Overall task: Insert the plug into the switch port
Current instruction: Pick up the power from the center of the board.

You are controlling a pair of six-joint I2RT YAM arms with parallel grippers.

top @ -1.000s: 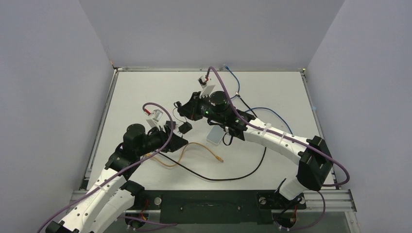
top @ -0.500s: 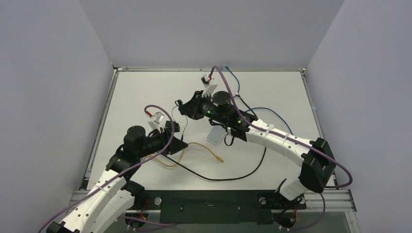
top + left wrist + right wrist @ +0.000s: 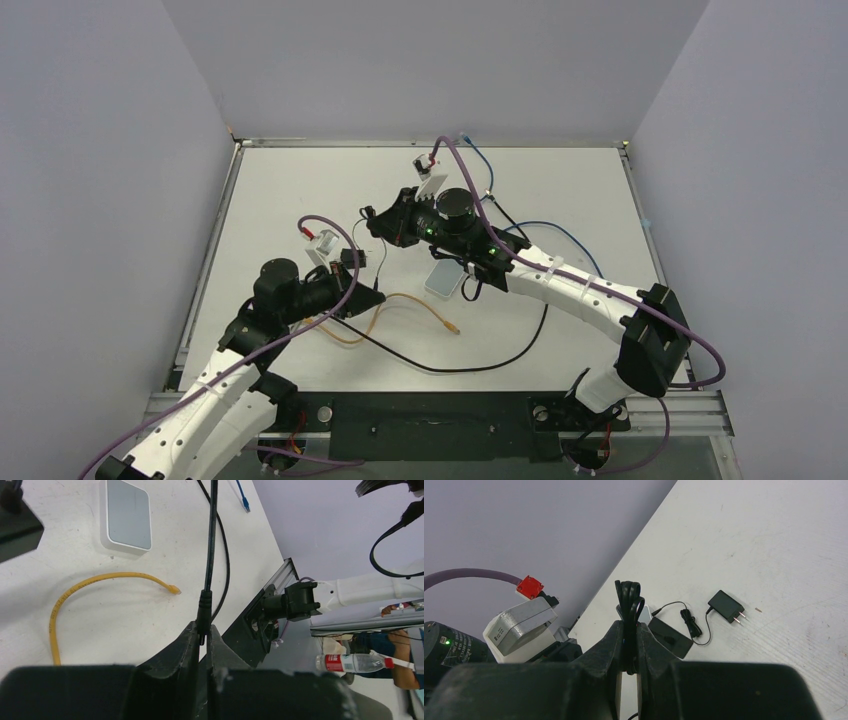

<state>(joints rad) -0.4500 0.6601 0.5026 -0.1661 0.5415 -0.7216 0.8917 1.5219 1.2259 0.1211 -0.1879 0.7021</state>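
The white switch box with a grey face [image 3: 443, 280] lies flat mid-table and also shows in the left wrist view [image 3: 127, 517]. I cannot make out the port on its narrow edge. My left gripper [image 3: 366, 290] [image 3: 202, 630] is shut on a black cable [image 3: 209, 555] at its thicker collar. Any plug tip is hidden between the jaws. My right gripper [image 3: 382, 224] [image 3: 628, 630], left of and beyond the box, is shut on a bundle of black cable loops [image 3: 629, 597]. A small black block [image 3: 350, 258] sits between the two grippers.
A yellow cable [image 3: 425, 306] [image 3: 90, 582] lies in front of the box. A long black cable [image 3: 470, 366] loops toward the near edge. A blue cable [image 3: 555, 232] runs at the back right. A black pronged adapter with coiled cord [image 3: 725, 605] lies on the table.
The small black block has moved left, toward my left gripper. My right gripper has hardly moved. The switch box has not moved.
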